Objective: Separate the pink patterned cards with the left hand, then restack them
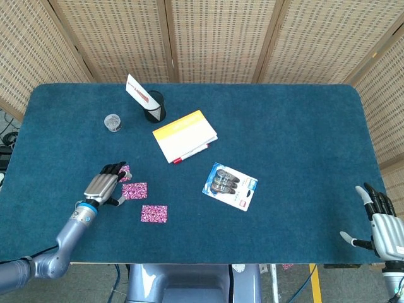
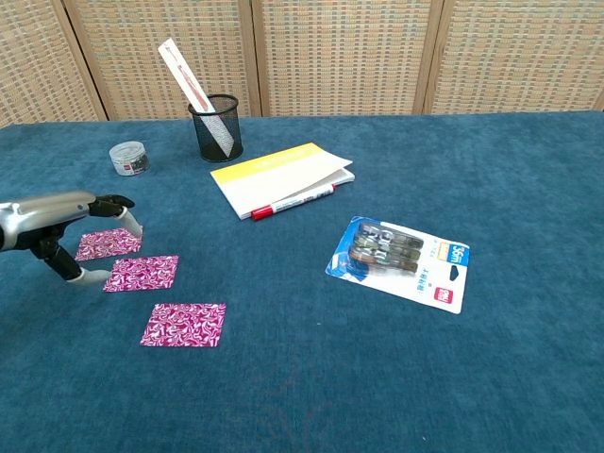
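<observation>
The fingers (image 2: 106, 202) of the left hand (image 1: 104, 185) are spread and arched over the farthest of three pink swirl-patterned cards, gripping nothing, with the thumb tip low by the middle card's near-left corner; whether any fingertip actually touches a card I cannot tell. Going from near to far on the dark blue felt-covered bench (image 2: 528, 377): the nearest pink card (image 2: 184, 324) lies alone, the middle pink card (image 2: 142, 273) sits just beyond it and apart from it, and the farthest pink card (image 2: 109, 243) lies under the arch of the hand, close to the middle one. All three lie flat and separate (none overlaps another), so the separating looks done and the restacking step looks to be in hand, with no card yet lifted. The next move likely calls for closing on the farthest card's edges, a hard pinch on thin card lying flat on felt, then lifting it and laying it squarely on the middle card. Further off lie a blister pack of correction tapes and a yellow-covered notebook (image 2: 281, 176), both well apart from the cards. The right hand (image 1: 382, 221) waits at the bench's far right edge, fingers apart, with nothing in it.
</observation>
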`<action>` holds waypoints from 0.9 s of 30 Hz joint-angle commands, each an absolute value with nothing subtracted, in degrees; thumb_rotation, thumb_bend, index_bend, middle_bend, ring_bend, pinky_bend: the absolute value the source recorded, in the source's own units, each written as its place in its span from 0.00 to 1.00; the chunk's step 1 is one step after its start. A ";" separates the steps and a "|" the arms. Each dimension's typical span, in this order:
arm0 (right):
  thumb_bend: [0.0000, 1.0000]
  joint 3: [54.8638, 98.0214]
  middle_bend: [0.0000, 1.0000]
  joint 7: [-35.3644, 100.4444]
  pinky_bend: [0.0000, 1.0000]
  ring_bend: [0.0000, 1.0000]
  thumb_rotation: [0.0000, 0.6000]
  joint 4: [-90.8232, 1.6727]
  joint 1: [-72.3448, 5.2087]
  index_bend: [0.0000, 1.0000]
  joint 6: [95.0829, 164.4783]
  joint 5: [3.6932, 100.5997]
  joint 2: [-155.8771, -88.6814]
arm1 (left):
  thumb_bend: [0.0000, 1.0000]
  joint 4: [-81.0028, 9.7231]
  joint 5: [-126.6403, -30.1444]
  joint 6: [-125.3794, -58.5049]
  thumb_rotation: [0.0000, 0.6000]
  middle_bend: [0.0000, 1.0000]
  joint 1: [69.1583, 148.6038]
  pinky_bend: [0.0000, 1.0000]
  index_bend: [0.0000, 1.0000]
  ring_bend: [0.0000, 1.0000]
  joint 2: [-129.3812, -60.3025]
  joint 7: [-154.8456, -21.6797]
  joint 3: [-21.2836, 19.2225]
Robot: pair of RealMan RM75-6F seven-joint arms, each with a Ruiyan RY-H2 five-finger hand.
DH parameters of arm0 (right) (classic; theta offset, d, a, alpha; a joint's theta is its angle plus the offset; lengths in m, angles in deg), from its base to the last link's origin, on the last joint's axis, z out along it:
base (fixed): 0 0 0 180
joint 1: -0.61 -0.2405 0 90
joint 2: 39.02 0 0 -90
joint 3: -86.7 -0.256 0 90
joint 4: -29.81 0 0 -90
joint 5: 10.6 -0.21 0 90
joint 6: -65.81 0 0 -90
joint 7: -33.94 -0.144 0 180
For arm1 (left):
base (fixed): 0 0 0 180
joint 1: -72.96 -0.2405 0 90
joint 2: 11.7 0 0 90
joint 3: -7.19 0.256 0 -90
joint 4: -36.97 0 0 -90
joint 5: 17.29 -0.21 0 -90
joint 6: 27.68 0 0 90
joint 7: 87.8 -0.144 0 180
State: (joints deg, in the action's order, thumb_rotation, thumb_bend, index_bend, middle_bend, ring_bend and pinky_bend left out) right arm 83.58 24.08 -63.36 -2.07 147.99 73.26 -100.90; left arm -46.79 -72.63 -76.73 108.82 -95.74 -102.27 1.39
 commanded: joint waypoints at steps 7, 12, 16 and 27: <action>0.13 83.59 0.00 24.02 0.00 0.00 1.00 -63.38 -2.04 0.00 148.04 73.27 -100.89 | 0.26 -45.24 -72.10 -78.26 1.00 0.00 109.00 0.00 0.25 0.00 -98.47 -103.21 1.42; 0.13 83.61 0.00 23.83 0.00 0.00 1.00 -63.42 -2.08 0.00 147.93 73.26 -100.82 | 0.26 -44.69 -70.72 -78.97 1.00 0.00 109.16 0.00 0.25 0.00 -99.90 -105.01 1.48; 0.13 83.62 0.00 23.75 0.00 0.00 1.00 -63.41 -2.08 0.00 147.92 73.28 -100.80 | 0.27 -44.52 -70.25 -78.95 1.00 0.00 109.26 0.00 0.26 0.00 -100.44 -105.46 1.52; 0.13 83.65 0.00 23.34 0.00 0.00 1.00 -63.37 -2.13 0.00 147.79 73.31 -100.71 | 0.28 -43.63 -69.17 -79.15 1.00 0.00 109.51 0.00 0.27 0.00 -101.84 -106.51 1.37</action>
State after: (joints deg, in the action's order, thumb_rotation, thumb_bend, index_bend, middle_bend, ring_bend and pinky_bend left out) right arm 83.65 23.35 -63.37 -2.13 147.79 73.31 -100.71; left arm -43.66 -69.19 -79.15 109.50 -101.81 -106.48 1.38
